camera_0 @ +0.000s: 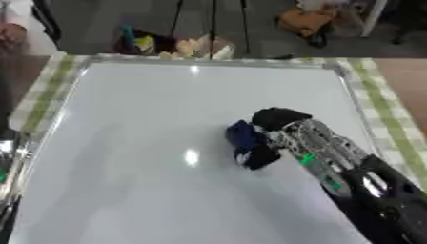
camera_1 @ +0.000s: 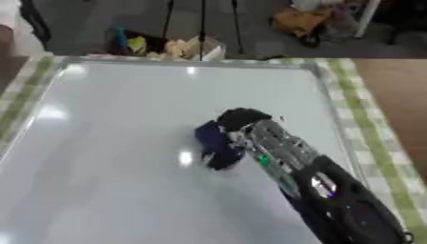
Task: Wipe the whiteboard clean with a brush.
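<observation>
A large whiteboard (camera_0: 150,119) with a silver frame lies flat on the table, and its surface looks blank white. My right hand (camera_0: 271,126) comes in from the lower right and sits near the board's middle right, its fingers curled around a dark blue brush (camera_0: 243,136) pressed on the board. The left hand is hard to make out; only a shiny dark shape (camera_0: 6,162) shows at the left edge.
A green-checked cloth (camera_0: 388,114) covers the table around the board. Beyond the far edge, on the floor, stand a box of colourful items (camera_0: 171,45) and an orange-brown bag (camera_0: 304,21).
</observation>
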You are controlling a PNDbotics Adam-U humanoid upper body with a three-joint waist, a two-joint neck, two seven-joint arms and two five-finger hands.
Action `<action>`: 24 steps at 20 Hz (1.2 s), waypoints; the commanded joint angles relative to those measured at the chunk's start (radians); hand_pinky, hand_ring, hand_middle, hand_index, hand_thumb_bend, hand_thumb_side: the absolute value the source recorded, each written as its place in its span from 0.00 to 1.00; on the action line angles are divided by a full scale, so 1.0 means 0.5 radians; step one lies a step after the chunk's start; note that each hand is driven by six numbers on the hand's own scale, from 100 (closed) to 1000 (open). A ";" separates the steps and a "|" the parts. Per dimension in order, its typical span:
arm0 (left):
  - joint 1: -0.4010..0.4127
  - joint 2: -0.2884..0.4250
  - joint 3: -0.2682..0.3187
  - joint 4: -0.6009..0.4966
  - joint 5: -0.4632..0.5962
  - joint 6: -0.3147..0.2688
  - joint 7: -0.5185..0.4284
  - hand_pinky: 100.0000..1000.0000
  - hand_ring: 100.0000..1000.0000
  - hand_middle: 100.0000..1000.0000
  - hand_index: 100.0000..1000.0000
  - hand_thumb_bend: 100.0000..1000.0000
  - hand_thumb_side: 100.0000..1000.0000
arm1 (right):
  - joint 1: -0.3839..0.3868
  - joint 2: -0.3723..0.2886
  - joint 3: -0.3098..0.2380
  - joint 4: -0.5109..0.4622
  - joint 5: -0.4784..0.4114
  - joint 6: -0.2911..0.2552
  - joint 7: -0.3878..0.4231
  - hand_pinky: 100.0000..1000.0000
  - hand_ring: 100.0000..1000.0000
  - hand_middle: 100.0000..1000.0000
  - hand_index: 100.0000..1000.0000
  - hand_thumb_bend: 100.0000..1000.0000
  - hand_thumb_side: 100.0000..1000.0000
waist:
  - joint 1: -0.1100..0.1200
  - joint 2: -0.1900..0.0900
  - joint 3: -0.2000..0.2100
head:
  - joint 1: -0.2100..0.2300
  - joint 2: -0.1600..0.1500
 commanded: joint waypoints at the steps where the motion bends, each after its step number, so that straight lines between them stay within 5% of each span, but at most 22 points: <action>1: -0.027 0.020 -0.006 -0.033 0.001 0.000 -0.005 0.82 0.91 0.87 0.92 0.17 1.00 | -0.039 -0.070 -0.042 -0.072 0.014 0.024 0.002 0.27 0.53 0.44 0.05 0.00 0.63 | 0.007 -0.038 -0.005 | 0.001 -0.022; 24: -0.022 0.025 -0.011 -0.033 0.000 -0.001 -0.005 0.81 0.91 0.87 0.92 0.15 1.00 | -0.090 -0.460 -0.270 -0.174 -0.143 0.147 -0.004 0.25 0.50 0.43 0.05 0.00 0.64 | 0.009 0.023 0.044 | 0.017 -0.022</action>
